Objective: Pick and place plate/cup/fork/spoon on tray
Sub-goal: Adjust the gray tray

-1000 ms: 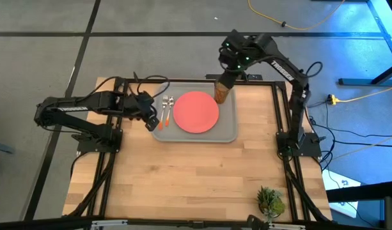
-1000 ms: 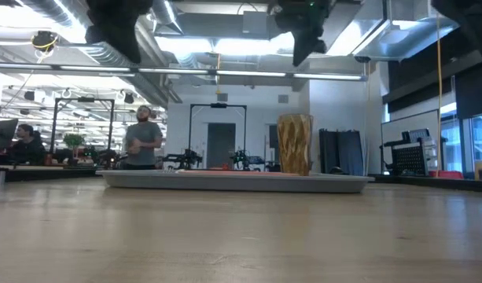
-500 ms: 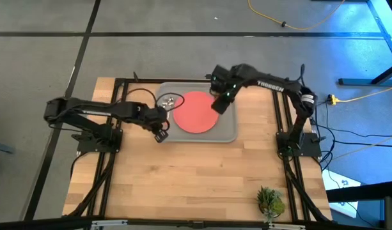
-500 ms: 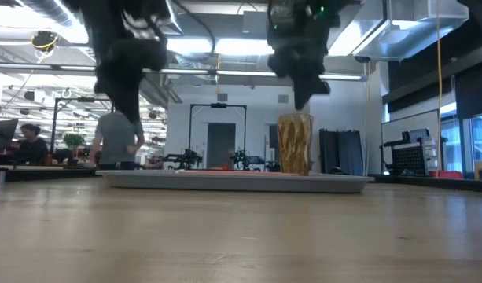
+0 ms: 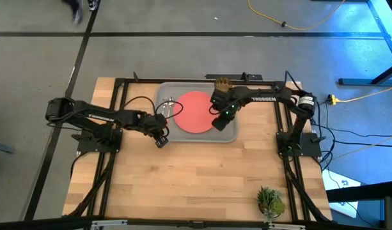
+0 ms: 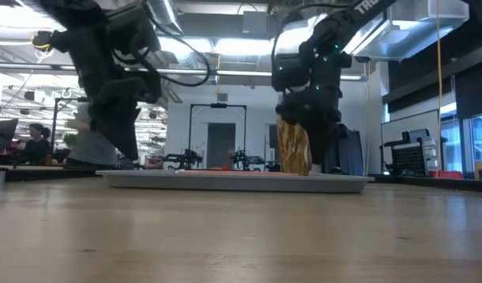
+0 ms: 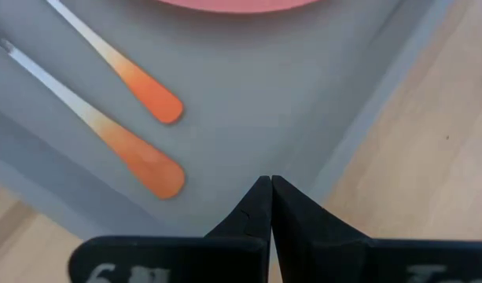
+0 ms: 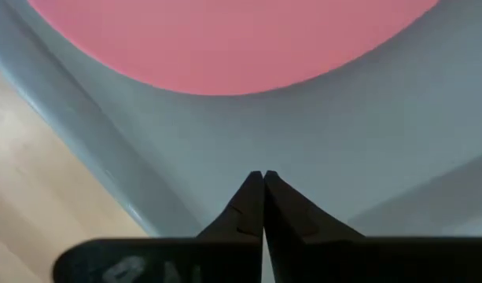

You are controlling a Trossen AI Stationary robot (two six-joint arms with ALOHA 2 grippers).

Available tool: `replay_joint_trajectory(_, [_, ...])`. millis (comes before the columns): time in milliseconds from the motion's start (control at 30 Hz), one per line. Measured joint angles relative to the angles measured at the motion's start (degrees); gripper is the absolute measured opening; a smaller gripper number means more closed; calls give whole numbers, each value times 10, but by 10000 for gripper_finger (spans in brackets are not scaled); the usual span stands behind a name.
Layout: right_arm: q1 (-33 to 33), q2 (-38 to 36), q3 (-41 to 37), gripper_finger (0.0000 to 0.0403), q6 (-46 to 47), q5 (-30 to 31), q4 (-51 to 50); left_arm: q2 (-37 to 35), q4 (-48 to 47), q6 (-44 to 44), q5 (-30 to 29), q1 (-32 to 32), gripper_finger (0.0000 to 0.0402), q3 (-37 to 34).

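The light-grey tray lies at the table's far middle. On it lie the coral-red plate in the middle, the fork and spoon side by side at its left, and the amber cup upright in its far right corner. My left gripper is shut and empty at the tray's near left corner; its wrist view shows the two orange handles ahead. My right gripper is shut and empty over the tray's near right part, just near of the plate.
A small green plant stands at the table's near right edge. Bare wood spreads across the near half of the table. In the low view my right arm stands partly in front of the cup, and people show in the room behind.
My right gripper has left the place above the cup and come down toward the near edge, to the tray's near right part. My left gripper has reached out toward the right and near, and come down to the tray's near left corner. The cup stays standing.
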Motion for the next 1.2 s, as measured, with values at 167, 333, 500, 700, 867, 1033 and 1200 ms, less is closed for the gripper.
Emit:
replay_joint_trajectory(167, [9,0,-35,5,21,-1,30,0,37,-2,-1,-3,0,-30])
replay_joint_trajectory(333, [14,0,-54,5,29,-1,43,0,40,-27,-2,-3,0,-60])
replay_joint_trajectory(500, [20,0,-64,5,37,-1,50,0,43,-35,-1,-3,0,-71])
replay_joint_trajectory(700, [32,4,-64,5,43,-2,58,-1,42,-35,3,-4,0,-71])
replay_joint_trajectory(867, [42,19,-64,5,44,-4,69,-1,41,-34,4,-6,0,-71])
replay_joint_trajectory(1033, [56,30,-64,5,45,-19,70,-1,40,-35,22,-10,0,-74])
replay_joint_trajectory(1200, [75,31,-64,5,61,-31,70,0,36,-48,38,-27,0,-76])
